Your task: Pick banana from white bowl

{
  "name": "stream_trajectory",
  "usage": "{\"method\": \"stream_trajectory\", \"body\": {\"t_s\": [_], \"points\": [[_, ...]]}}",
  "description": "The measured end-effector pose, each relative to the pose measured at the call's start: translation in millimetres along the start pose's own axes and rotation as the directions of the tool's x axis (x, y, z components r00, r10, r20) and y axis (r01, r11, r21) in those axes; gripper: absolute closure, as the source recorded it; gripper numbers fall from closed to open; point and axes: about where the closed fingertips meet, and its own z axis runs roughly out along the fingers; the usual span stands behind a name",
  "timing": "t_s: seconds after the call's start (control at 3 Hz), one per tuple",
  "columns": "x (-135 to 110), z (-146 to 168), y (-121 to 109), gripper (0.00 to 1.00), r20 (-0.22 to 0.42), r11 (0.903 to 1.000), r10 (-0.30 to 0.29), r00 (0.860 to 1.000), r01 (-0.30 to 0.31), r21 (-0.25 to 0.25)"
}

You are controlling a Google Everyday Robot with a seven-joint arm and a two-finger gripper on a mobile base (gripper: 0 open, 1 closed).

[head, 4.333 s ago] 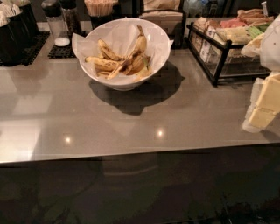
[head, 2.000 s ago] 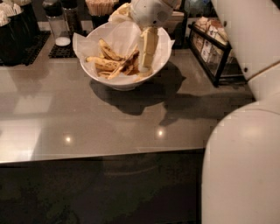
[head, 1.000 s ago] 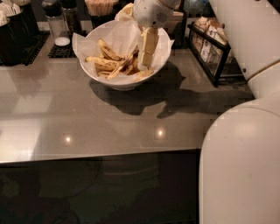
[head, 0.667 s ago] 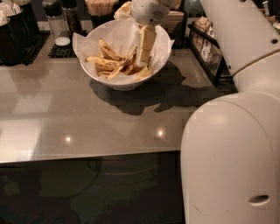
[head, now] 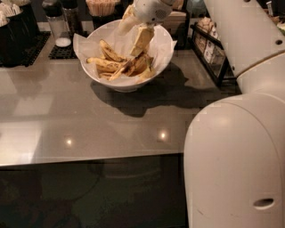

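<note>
The white bowl (head: 164, 48), lined with crinkled white paper, stands on the grey counter at upper centre. Several small yellow, brown-speckled bananas (head: 109, 66) lie piled in it. My gripper (head: 132, 44) hangs over the right half of the bowl, open, reaching down from the top of the frame. One pale finger (head: 143, 39) dips among the bananas on the right side of the pile, the other points down and left. It covers the banana that stood upright there. I cannot see a banana held.
A black wire rack (head: 209, 44) of packets stands right of the bowl. A shaker (head: 57, 22) on a black mat, dark containers (head: 18, 31) and a cup of sticks (head: 103, 8) line the back. My white arm (head: 236, 147) fills the right side.
The arm has come in from the right and set the gripper over the bowl. In the last second the gripper stays low in the bowl while the arm's body stays in place.
</note>
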Motion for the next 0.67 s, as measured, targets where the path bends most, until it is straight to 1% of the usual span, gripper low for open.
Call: {"method": "stream_trajectory", "body": {"t_s": [0.33, 0.67], "points": [[-0.2, 16.4, -1.0, 0.47, 0.019, 0.9999, 0.008, 1.000, -0.007, -0.015], [4.6, 40.3, 9.2, 0.45, 0.048, 0.9972, 0.037, 0.998, -0.034, -0.066]]}}
